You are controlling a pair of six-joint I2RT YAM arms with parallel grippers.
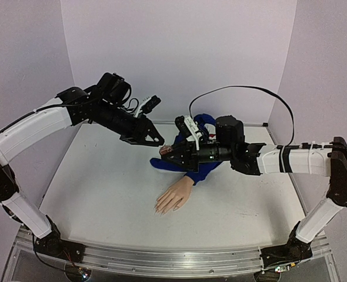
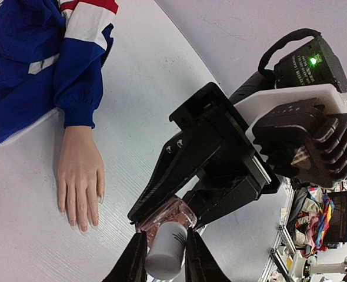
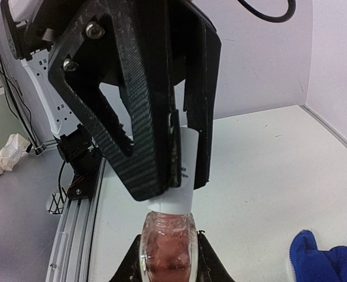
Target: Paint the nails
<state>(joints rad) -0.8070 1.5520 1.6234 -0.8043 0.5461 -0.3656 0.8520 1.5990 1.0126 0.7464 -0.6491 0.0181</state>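
Currently the polish bottle [image 3: 167, 249] is clamped at its glass body by the right gripper [image 3: 167, 258], and its white cap [image 2: 166, 249] is pinched between the fingers of the left gripper [image 2: 164, 258]. The cap is seen seated on the bottle, so no brush has yet been drawn out.

In the top view the two tools are met nose to nose at mid-frame, above the blue sleeve [image 1: 200, 170]. The mannequin hand [image 1: 174, 197] is laid flat on the table [image 1: 103, 194] below them, toward the bottom of the frame. Its long axis is run from the cuff at upper right down to the fingertips at lower left. The nails [image 1: 160, 208] are thus found below and slightly left of the bottle, apart from both tools. They are too small here for any polish to be judged.

The fingertips are pointed toward the left arm's side, so the cap-holding arm is judged the better placed for the reach.
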